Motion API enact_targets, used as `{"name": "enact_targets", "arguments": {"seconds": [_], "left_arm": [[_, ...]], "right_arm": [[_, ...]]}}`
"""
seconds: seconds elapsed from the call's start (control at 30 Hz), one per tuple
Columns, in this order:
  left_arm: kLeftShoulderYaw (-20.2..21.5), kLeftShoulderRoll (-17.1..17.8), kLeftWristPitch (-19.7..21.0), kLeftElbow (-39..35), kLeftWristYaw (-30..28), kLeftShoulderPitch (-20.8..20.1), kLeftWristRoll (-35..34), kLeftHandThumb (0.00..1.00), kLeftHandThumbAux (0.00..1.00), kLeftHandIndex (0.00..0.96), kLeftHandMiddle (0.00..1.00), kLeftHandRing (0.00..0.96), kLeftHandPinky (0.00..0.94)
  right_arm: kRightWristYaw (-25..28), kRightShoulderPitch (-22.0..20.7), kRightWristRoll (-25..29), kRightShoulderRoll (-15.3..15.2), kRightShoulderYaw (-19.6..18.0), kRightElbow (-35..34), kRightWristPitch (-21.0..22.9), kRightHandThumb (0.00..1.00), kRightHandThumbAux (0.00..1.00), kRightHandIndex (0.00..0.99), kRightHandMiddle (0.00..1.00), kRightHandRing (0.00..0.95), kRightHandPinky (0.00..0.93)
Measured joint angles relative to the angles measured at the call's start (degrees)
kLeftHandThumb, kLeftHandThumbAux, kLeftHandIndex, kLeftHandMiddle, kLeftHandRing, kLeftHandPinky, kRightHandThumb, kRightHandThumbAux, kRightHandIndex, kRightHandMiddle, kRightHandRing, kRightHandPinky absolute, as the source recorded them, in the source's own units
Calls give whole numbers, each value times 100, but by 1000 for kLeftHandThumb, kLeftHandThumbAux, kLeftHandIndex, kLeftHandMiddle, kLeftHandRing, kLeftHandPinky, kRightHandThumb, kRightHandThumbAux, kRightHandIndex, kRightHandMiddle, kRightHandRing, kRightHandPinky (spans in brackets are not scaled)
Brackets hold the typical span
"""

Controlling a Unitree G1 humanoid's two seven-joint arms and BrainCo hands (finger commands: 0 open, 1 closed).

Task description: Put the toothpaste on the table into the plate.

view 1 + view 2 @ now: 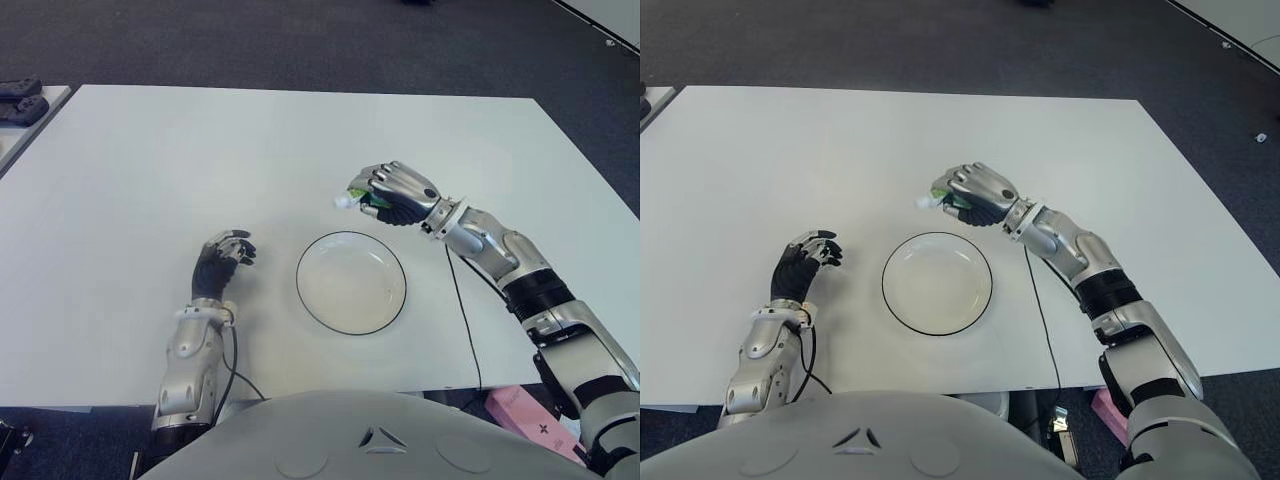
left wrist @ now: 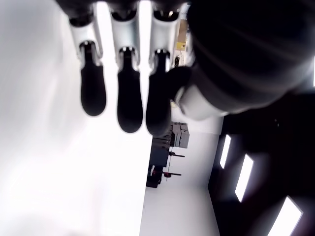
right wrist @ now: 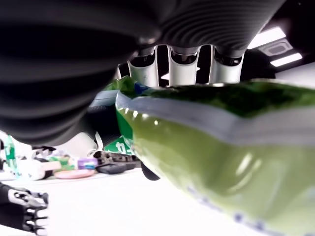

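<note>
My right hand (image 1: 398,194) is curled tight around the toothpaste (image 1: 352,198), up off the white table (image 1: 150,170) just past the plate (image 1: 351,282) rim at about 1 o'clock. My fingers hide most of the tube; only the white cap end and a bit of green poke out toward 9 o'clock. In the right wrist view the green tube (image 3: 206,147) fills much of the right half of the picture, blurred, print unreadable. My left hand (image 1: 222,262) shows at 9 o'clock of the plate, fingers loosely bent, holding nothing. Plate has nothing in it. My right forearm is cut off at the edge.
</note>
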Motion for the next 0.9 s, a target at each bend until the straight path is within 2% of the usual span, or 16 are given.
{"name": "enact_targets", "arguments": {"seconds": [0.2, 0.57, 0.73, 0.9], "left_arm": [[-18, -28, 2, -14, 60, 1, 56, 707, 723, 430, 557, 558, 542], [-20, -28, 2, -13, 60, 6, 63, 707, 723, 430, 553, 556, 536], [-20, -28, 2, -13, 60, 7, 51, 707, 723, 430, 551, 554, 535], [-27, -28, 1, -12, 60, 7, 48, 707, 723, 430, 549, 549, 528]], "right_arm": [[186, 132, -91, 81, 88, -179, -320, 851, 678, 400, 552, 878, 881], [78, 162, -843, 87, 305, -272, -932, 848, 677, 404, 555, 887, 885], [-38, 154, -1282, 122, 482, -269, -1073, 848, 677, 404, 556, 885, 880], [-56, 129, -1569, 301, 770, 8, -1080, 849, 676, 406, 556, 882, 878]]}}
